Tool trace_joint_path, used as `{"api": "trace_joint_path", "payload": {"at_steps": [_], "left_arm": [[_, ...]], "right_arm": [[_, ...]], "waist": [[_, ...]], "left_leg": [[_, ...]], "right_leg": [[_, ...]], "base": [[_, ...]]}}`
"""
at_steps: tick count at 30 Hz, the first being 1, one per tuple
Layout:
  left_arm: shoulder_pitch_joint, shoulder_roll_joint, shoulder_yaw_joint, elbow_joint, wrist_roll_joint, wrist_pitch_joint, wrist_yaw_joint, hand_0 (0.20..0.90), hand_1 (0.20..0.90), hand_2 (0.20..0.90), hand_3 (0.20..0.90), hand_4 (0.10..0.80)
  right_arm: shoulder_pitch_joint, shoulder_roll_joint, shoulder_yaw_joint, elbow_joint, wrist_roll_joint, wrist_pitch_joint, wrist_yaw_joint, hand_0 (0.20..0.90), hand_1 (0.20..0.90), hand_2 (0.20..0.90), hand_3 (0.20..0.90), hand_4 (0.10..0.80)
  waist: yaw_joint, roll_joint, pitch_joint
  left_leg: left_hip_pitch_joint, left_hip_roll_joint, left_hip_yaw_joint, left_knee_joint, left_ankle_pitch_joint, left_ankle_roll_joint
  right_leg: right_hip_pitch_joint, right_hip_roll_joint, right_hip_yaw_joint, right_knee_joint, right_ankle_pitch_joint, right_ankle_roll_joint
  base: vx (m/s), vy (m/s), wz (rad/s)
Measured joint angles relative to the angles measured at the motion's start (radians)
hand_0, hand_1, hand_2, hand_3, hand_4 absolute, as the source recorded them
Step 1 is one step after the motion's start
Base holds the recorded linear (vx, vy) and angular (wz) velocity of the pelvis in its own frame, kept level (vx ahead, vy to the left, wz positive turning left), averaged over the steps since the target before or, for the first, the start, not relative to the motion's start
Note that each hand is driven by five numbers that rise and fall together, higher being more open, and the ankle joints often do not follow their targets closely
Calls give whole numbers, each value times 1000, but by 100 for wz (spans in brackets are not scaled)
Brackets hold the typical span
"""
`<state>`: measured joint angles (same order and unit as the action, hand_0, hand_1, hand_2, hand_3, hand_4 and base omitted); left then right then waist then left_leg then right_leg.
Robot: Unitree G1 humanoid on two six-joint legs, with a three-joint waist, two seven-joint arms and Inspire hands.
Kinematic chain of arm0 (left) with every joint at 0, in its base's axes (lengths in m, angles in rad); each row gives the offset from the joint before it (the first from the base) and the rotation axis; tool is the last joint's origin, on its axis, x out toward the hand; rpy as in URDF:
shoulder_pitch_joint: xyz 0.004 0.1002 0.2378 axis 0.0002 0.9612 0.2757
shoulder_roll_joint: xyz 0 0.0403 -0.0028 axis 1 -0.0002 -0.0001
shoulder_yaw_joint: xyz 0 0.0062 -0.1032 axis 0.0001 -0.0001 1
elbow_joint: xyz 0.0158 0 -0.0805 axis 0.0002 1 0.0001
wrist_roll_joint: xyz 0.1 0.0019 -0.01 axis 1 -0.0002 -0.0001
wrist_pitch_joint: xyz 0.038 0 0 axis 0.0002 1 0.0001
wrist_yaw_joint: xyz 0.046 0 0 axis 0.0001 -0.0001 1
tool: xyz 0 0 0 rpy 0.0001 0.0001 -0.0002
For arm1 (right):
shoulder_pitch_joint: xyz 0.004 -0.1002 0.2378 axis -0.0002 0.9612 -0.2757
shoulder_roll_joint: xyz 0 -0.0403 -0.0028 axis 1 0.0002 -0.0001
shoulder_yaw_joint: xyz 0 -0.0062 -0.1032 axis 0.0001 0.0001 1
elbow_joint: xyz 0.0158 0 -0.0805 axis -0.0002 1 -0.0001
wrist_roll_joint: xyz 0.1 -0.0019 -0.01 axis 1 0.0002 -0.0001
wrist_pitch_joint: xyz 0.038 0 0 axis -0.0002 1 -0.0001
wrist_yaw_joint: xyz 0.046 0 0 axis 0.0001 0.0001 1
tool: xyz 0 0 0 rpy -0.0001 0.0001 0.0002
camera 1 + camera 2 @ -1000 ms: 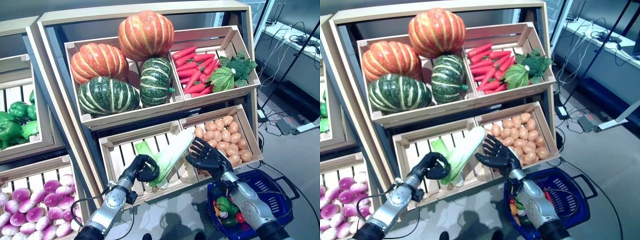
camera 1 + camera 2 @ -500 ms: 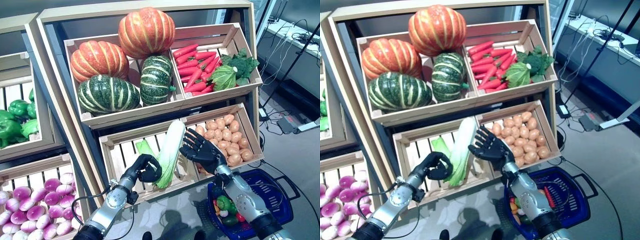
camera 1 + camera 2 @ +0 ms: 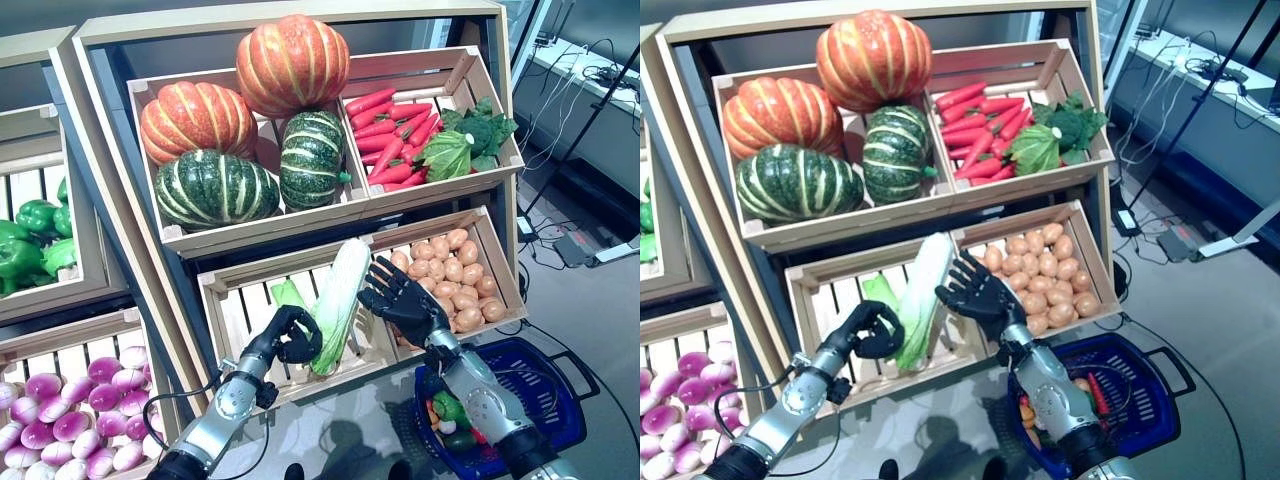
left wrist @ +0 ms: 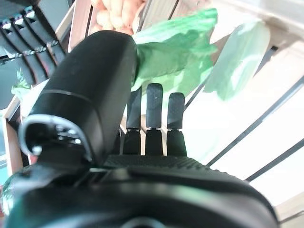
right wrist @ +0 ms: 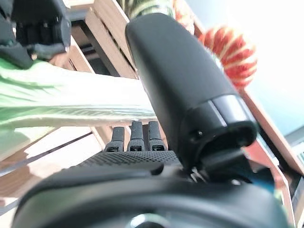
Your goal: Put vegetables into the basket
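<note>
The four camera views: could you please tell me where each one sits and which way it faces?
Left eye view: head, looking down at crates; left hand, right hand flank the cabbage.
Right eye view: same scene; basket shows.
Left wrist view: along its fingers toward cabbage leaves.
Right wrist view: along its thumb.
All share the cabbage.

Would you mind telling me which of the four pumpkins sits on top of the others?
The orange pumpkin at the back of the upper left crate; it rests atop the others, between the lower orange one and the small green one.
</note>
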<state>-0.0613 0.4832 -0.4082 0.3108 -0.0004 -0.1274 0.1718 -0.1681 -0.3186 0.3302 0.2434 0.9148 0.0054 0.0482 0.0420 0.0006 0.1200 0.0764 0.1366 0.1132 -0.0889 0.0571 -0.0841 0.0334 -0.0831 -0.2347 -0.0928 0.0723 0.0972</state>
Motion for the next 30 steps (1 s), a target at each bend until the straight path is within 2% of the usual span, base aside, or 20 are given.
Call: {"api": "trace_joint_path", "payload": {"at_steps": [7, 10, 18, 24, 30], "left_arm": [[-19, 0, -12, -15, 25, 0, 39, 300, 300, 300, 300, 400], [-21, -1, -20, -28, 28, -1, 47, 300, 300, 300, 300, 400], [-31, 0, -20, -37, 51, -2, 56, 300, 300, 300, 300, 400], [-33, 4, -21, -37, 98, -24, 56, 300, 300, 300, 300, 400], [-34, 14, -21, -38, 113, -34, 33, 300, 300, 300, 300, 400]], "right_arm": [[0, 6, 1, 8, -4, 76, -140, 900, 900, 900, 900, 800], [0, 7, 3, 19, -4, 87, -158, 900, 900, 900, 900, 800], [-1, 8, 31, 25, 9, 106, -157, 900, 900, 900, 900, 800], [-1, 17, 35, 24, 143, 110, -131, 900, 900, 900, 900, 800], [-3, 17, 34, 24, 188, 90, -86, 900, 900, 900, 900, 800]], "waist": [[-4, 0, 0], [-3, 0, 0], [-3, -1, 0], [-1, -1, -1], [0, -1, -1]], "left_leg": [[0, -3, 1, 0, 0, 0], [1, -3, 1, 0, 0, 0], [5, -3, 1, 0, 0, 0], [7, -3, 1, 0, 0, 0], [6, -3, 0, 0, 0, 0]], "right_leg": [[0, 0, 1, 3, 0, 0], [0, 0, 1, 3, 0, 0], [5, 0, 1, 3, 0, 0], [7, 0, 1, 3, 0, 0], [7, 0, 1, 3, 0, 0]], "base": [[-16, 1, 0], [0, 0, 0], [0, 0, 0], [0, 0, 0], [0, 0, 0]]}}
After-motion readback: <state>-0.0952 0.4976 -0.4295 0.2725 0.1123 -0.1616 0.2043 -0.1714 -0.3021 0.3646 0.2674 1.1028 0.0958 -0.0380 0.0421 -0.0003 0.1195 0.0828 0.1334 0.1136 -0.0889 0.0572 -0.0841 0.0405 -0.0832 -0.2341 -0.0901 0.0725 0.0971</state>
